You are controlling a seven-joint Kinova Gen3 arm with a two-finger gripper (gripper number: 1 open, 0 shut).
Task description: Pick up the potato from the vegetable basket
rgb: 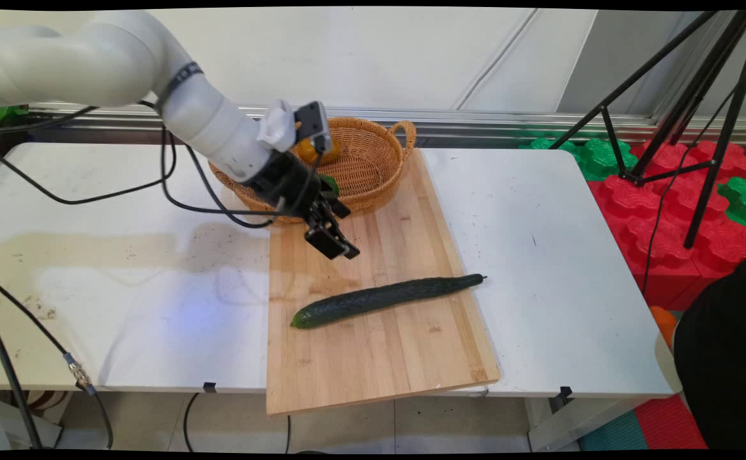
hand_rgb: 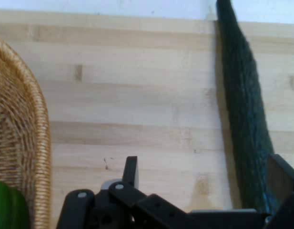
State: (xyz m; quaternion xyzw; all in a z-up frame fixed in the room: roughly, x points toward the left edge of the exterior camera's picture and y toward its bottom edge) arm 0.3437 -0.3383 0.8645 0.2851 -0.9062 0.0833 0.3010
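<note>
The white table (rgb: 124,300) filled most of the main view, and a wooden cutting board (rgb: 386,358) lay along its middle, its near end hanging over the table's front edge. At the board's far end stood a wicker basket (rgb: 373,172) with something yellow (rgb: 312,152) and something green (rgb: 329,185) inside. 1 long dark cucumber (rgb: 386,298) lay across the board, well apart from the basket, its thin stem end reaching the board's right edge.

The gripper (rgb: 334,243) hung over the bare board between basket and cucumber, nearer the basket, touching neither. In the hand view its 2 fingers (hand_rgb: 131,172) stood wide apart, with nothing between them.

If the cucumber were to be taken, I judged the jaws should straddle it across its width near the middle, since a grip close to either end would probably let it tip.

The arm hid part of the basket's front rim and most of its contents; the green piece looked like a pepper, but what the yellow piece was could not be told. The hand view cut off the cucumber's near end behind the right finger.
</note>
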